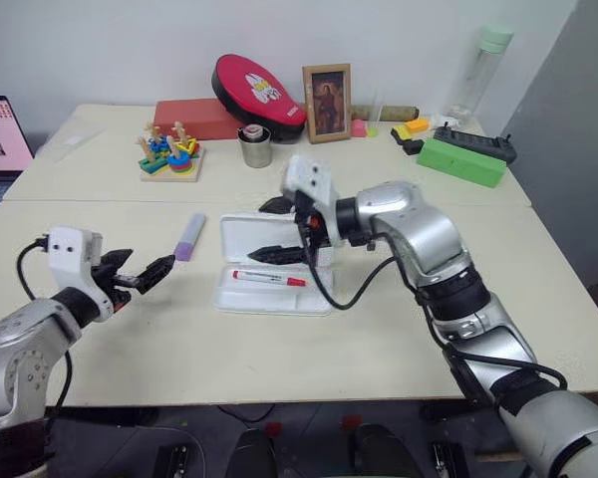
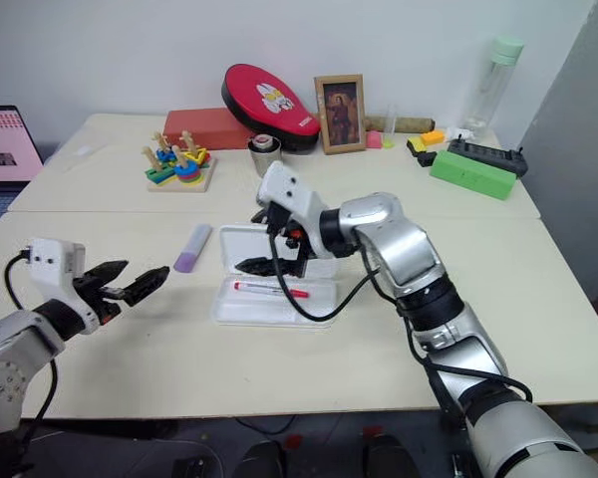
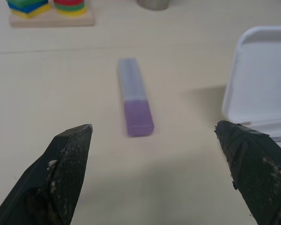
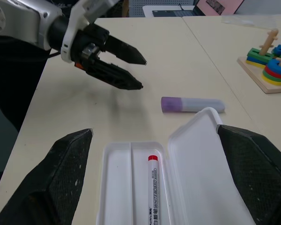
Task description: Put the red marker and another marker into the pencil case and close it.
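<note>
From the head views, the open case (image 1: 275, 267) lies mid-worktop (image 1: 379, 339) with the red marker (image 1: 268, 278) lying in its tray, while the purple marker (image 1: 189, 237) rests on the bare worktop just off the case's 9 o'clock side, apart from it. The right gripper (image 1: 277, 230) hangs above the case, its black fingers spread wide and holding nothing. The left gripper (image 1: 151, 273) hovers at about 8 o'clock from the purple marker, fingers parted and empty, tips aimed toward it. Along the far edge stand a stacking toy (image 1: 169, 153), a metal cup (image 1: 256, 146), a red pouch (image 1: 256, 88), a framed picture (image 1: 327, 103) and a green box (image 1: 460, 161), which the wrist views mostly leave out. The left wrist view adds a closer look: the purple marker (image 3: 135, 102), pale end away, lies between that gripper's wide-set fingers (image 3: 68, 168), well ahead of the tips, with a corner of the case's lid (image 3: 260, 75) beside it. The right wrist view looks down into the tray, where the red marker (image 4: 153, 185) lies in the wider compartment beside a divider, the lid tipped back toward the purple marker (image 4: 192, 104), and the left gripper (image 4: 141, 74) poised beyond, clear of both.
</note>
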{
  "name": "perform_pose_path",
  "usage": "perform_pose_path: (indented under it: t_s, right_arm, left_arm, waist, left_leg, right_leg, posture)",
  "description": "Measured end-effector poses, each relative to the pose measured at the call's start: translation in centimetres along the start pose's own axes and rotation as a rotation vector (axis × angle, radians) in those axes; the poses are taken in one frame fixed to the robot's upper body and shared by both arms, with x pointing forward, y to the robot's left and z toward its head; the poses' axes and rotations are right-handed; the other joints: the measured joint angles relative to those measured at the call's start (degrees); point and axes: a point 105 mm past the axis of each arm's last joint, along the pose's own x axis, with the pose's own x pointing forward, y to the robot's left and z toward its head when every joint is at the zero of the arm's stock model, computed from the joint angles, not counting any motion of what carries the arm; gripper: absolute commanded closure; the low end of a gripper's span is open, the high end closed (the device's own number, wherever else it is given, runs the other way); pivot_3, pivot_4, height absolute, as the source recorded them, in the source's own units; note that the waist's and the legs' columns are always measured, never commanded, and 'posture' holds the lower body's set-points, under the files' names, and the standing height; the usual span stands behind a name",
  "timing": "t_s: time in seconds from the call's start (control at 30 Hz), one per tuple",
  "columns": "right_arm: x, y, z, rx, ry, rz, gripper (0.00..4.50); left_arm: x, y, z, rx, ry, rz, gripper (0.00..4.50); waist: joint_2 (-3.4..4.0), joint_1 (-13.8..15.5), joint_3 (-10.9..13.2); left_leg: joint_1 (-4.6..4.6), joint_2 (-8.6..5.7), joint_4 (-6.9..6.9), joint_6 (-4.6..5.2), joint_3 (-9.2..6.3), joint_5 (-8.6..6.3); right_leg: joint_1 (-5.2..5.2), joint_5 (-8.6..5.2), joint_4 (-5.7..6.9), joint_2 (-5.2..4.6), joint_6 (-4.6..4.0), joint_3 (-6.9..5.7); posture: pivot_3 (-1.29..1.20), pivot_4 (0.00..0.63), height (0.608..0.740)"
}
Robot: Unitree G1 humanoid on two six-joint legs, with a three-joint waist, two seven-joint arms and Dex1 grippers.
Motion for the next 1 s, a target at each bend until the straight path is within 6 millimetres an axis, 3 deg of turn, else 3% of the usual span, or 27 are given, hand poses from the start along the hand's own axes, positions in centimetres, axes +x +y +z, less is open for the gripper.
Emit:
perform_pose_path:
  t_s: [0.27, 0.53, 1.0]
  right_arm:
    - [-0.5, -0.7, 0.8, 0.014, -0.038, -0.070, 0.01]
    - [-1.0, -0.9, 1.8, 0.018, -0.086, -0.099, 0.01]
    - [-1.2, -1.1, 2.3, 0.003, -0.100, -0.121, 0.00]
  left_arm:
    - [4.3, 0.5, -0.4, 0.016, 0.067, 0.035, 0.00]
    - [6.5, 1.1, -1.7, 0.006, 0.132, 0.066, 0.00]
    - [6.9, 1.4, -1.7, 0.028, 0.138, 0.065, 2.74]
  waist:
    - [-0.10, 0.15, -0.06]
    - [-0.23, 0.12, -0.15]
    - [-0.24, 0.14, -0.15]
  left_leg:
    - [-0.03, -0.02, -0.01, 0.00, -0.02, 0.00]
    - [-0.02, -0.01, -0.02, 0.00, -0.02, 0.00]
    - [-0.02, -0.02, 0.00, 0.00, -0.02, 0.01]
  right_leg:
    - [0.01, 0.00, 0.03, 0.01, -0.01, 0.00]
    - [-0.01, 0.01, 0.05, 0.01, -0.01, -0.01]
    - [0.03, 0.00, 0.08, 0.01, -0.01, -0.01]
  posture:
    - [0.00, 0.150, 0.740]
    - [0.00, 0.150, 0.740]
    - [0.00, 0.150, 0.740]
